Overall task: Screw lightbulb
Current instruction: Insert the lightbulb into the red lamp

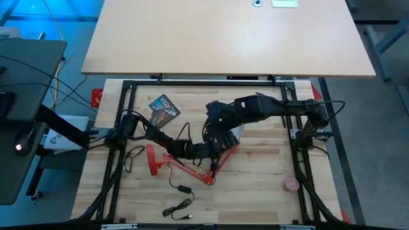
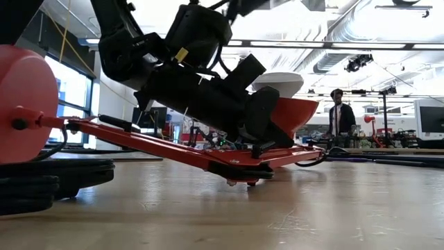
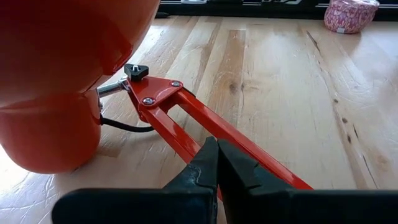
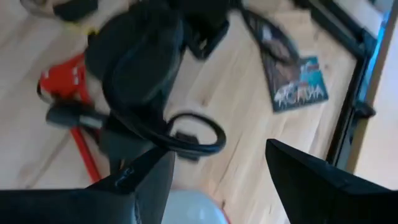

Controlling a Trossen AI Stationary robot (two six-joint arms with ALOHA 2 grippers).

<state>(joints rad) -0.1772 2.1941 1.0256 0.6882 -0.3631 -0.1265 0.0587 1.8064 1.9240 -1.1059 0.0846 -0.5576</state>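
A red desk lamp [image 1: 185,167] lies on the wooden table, its round base [image 1: 153,161] at the left and its folded arm's joint [image 2: 243,173] on the boards. The red shade [image 2: 295,111] opens upward, and the white lightbulb [image 2: 277,82] sticks out of it. My left gripper [image 1: 214,153] is shut on the lamp's arm just below the shade [image 3: 62,68]. My right gripper [image 4: 217,152] hovers open above the shade. The bulb's pale dome [image 4: 186,210] shows low between its fingers, with a wide gap to the far one. My left gripper pinches a red strut of the lamp's arm [image 3: 186,144] between its two shut fingers, a short way below the shade's hinge bracket [image 3: 155,96]. The fingers come slanting down from the table's left. The strut slants up off the table toward the shade.
A printed booklet [image 1: 165,108] lies at the far left of the boards and a pink round object [image 1: 292,185] near the right front. The lamp's black cord and plug [image 1: 179,190] trail toward the near edge. A black metal frame [image 1: 300,137] borders the table. A person [image 2: 340,114] stands in the room behind.
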